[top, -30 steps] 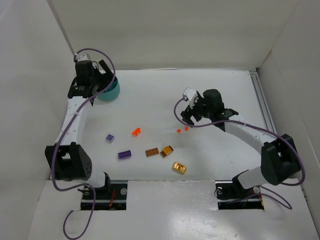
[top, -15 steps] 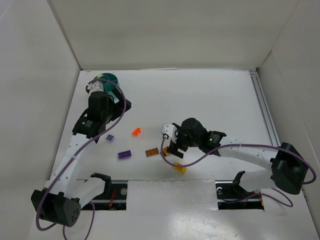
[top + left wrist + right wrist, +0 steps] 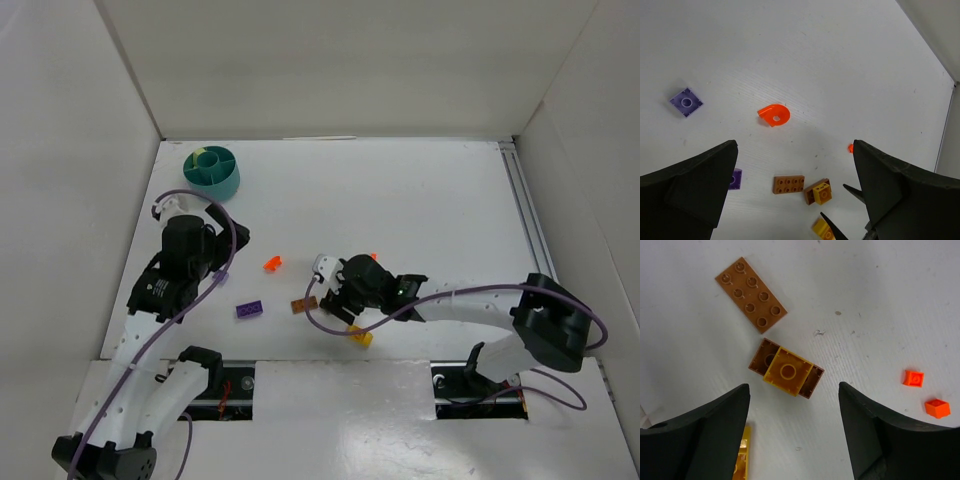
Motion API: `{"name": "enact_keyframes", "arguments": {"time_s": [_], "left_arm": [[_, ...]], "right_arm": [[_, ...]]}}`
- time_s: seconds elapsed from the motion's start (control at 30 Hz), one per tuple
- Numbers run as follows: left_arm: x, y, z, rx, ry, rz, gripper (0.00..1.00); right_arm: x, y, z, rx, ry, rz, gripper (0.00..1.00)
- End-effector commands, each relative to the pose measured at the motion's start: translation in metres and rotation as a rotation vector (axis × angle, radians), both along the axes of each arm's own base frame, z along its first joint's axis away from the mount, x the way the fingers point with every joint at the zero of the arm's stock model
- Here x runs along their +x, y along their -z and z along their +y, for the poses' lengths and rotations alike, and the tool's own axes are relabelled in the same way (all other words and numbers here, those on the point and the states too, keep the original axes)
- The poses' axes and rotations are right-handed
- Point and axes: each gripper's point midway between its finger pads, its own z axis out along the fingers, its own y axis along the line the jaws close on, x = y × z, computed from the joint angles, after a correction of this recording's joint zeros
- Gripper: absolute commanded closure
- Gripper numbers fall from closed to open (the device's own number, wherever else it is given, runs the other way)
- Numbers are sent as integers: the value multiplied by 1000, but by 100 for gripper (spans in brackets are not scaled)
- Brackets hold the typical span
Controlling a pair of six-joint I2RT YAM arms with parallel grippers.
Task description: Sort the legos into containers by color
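The teal tub [image 3: 212, 170] stands at the far left, with a pale green piece in one compartment. My left gripper [image 3: 224, 250] [image 3: 794, 145] is open and empty, hovering over the loose bricks: a lavender square [image 3: 686, 101], a red-orange curved piece [image 3: 271, 264] [image 3: 774, 115] and a purple brick [image 3: 250, 309]. My right gripper [image 3: 338, 298] [image 3: 792, 390] is open and empty, just above a yellow brick stacked on a brown one [image 3: 787, 370] [image 3: 818, 191]. An orange-brown plate [image 3: 302, 305] [image 3: 751, 295] lies beside the stack. A yellow brick [image 3: 359, 336] [image 3: 742, 455] lies nearer.
Two small red-orange pieces [image 3: 913, 378] [image 3: 937, 408] lie right of the stack; one shows in the top view [image 3: 373, 256]. White walls [image 3: 90, 150] enclose the table [image 3: 430, 200] on the left, back and right. A rail [image 3: 525, 210] runs along the right edge.
My left arm has swung from the tub toward the near middle, now over the lavender brick. My right arm has moved left and nearer, lowering over the yellow-on-brown stack.
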Motion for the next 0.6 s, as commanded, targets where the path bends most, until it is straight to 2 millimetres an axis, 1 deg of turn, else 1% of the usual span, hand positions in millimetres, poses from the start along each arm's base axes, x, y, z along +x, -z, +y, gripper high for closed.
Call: {"name": "enact_keyframes", "arguments": {"time_s": [0.0,0.07,0.17,0.2,0.23,0.27,0.33,0.37,0.43,0.47,0.5,0.53,0.57], "left_arm": [[-5,4,2,-1,-13,16,0],[-5,4,2,-2,-12,16,0],[-6,8,0,-5,-4,26,0],[-7,8,-1,-3,10,27,0],[-7,8,-1,-3,10,27,0],[-7,8,-1,-3,10,27,0],[-6,14,-1,2,10,45,0],[-6,14,-1,2,10,45,0],[-7,14,-3,-4,19,46,0],[-7,14,-3,3,24,46,0],[-7,14,-3,3,24,46,0],[-7,14,-3,3,24,46,0],[-7,14,-3,3,24,46,0]], "right_arm": [[16,-9,13,53,97,-16,24],[17,-4,15,46,104,-4,25],[8,-1,20,42,87,8,25],[10,4,19,28,95,7,27],[7,4,21,28,86,7,29],[7,8,20,24,109,18,29],[6,8,23,19,106,12,33],[7,13,21,8,121,18,33],[10,10,27,20,128,20,37],[11,14,26,7,134,19,39],[10,14,26,11,141,24,41],[13,14,27,6,150,18,49],[14,14,26,9,167,19,52]]}}
